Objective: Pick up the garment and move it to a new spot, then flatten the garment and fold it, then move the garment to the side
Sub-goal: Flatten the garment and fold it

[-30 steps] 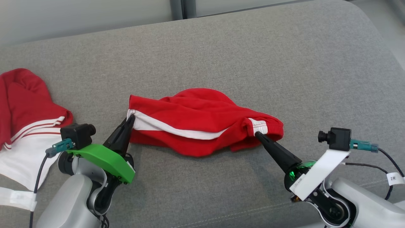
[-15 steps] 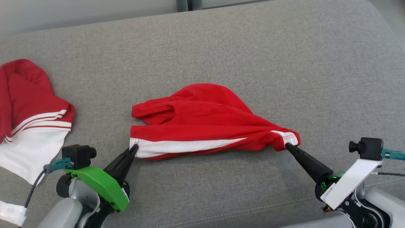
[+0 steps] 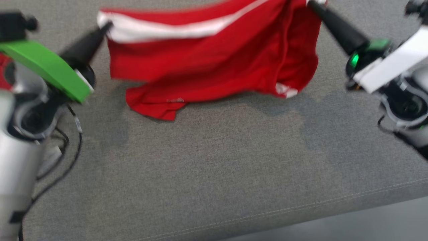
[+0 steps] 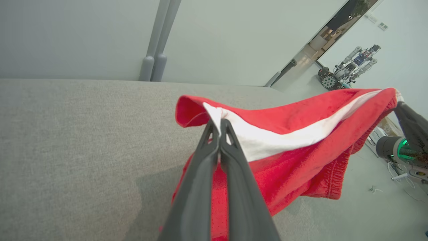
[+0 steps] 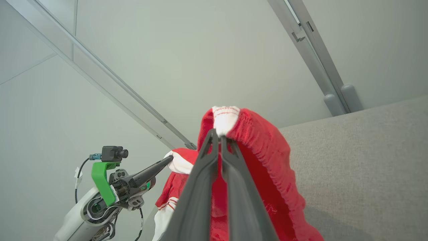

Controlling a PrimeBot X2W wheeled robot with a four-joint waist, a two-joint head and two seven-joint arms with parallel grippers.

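The garment (image 3: 207,63) is a pair of red shorts with a white side stripe, hanging in the air above the grey cushion (image 3: 214,160). Its lower hem droops onto the cushion. My left gripper (image 3: 107,26) is shut on the white-striped left corner (image 4: 217,117). My right gripper (image 3: 311,3) is shut on the white waistband corner (image 5: 224,121) at the upper right. The cloth stretches between the two grippers, seen as the garment (image 4: 294,140) in the left wrist view and the garment (image 5: 264,167) in the right wrist view. The head view is blurred.
A second red and white garment (image 5: 167,201) lies at the left, behind my left arm (image 5: 110,190). The cushion's front edge (image 3: 301,214) runs along the bottom right. A pale wall with metal rails (image 4: 157,40) stands behind the cushion.
Both grippers have lifted the shorts off the cushion and spread them wide. The head camera has tilted down, so the whole picture has shifted.
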